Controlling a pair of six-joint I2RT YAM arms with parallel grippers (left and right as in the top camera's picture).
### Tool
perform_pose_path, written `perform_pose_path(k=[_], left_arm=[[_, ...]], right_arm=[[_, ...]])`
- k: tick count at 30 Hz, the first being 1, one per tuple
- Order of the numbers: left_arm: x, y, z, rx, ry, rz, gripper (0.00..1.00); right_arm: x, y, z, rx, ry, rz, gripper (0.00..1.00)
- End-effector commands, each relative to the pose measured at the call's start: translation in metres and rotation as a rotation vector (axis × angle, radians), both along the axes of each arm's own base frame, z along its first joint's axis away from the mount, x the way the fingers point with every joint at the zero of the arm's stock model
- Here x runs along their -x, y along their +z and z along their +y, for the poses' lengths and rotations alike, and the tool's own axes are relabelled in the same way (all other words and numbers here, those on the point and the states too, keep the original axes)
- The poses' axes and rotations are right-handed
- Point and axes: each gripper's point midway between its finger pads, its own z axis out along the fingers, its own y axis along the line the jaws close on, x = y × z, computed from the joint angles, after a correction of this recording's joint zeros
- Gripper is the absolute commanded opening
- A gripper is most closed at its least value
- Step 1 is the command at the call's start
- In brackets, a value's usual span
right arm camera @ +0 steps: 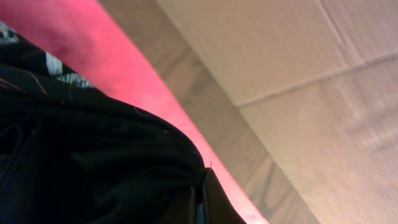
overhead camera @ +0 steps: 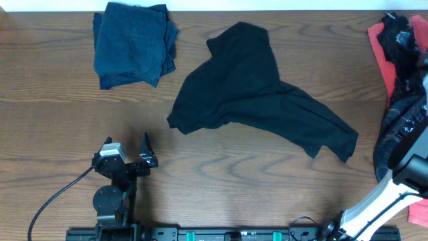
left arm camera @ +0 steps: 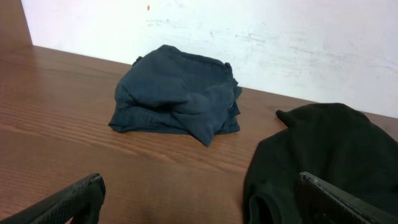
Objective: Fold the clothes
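A wood-grain table (overhead camera: 53, 114) against a pale wall (left arm camera: 280, 37) carries a black T-shirt (overhead camera: 257, 94), crumpled, skewed and unfolded at the centre. A folded navy shirt (overhead camera: 134, 43) sits well apart at its ten o'clock, and a heap of black and coral-red clothes (overhead camera: 391, 53) lies at the table's three o'clock edge. The likely trouble is in that heap. The right gripper (right arm camera: 210, 199) is closed tight among it, with dark cloth bunched against its tips. A pull could drag several tangled garments out together or spill some over the edge. Whether it has cloth pinched cannot be told. The centre shirt's twisted end, trailing towards five o'clock, could also fold crooked unless it is spread flat first. The left gripper (overhead camera: 127, 146) is raised well over bare wood at the shirt's seven o'clock, jaws spread wide and holding nothing. It points towards twelve o'clock, with the navy shirt ahead of it and the black shirt's near edge by its right finger. The right arm (overhead camera: 378, 201) reaches from five o'clock up into the heap.
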Motion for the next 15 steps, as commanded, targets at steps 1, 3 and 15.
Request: perform_pose_path(k=[1,3,15], left_arm=[[0.001,-0.017,0.001,-0.003,0.003,0.053,0.98],[0.001,-0.017,0.001,-0.003,0.003,0.053,0.98],[0.001,-0.017,0.001,-0.003,0.003,0.053,0.98]], right_arm=[[0.023,0.008,-0.020,0.025,-0.095,-0.015,0.22],[0.019,0.001,-0.018,-0.030,-0.066,-0.043,0.74],[-0.008,0.027,0.051,-0.290,0.012,-0.281,0.99]])
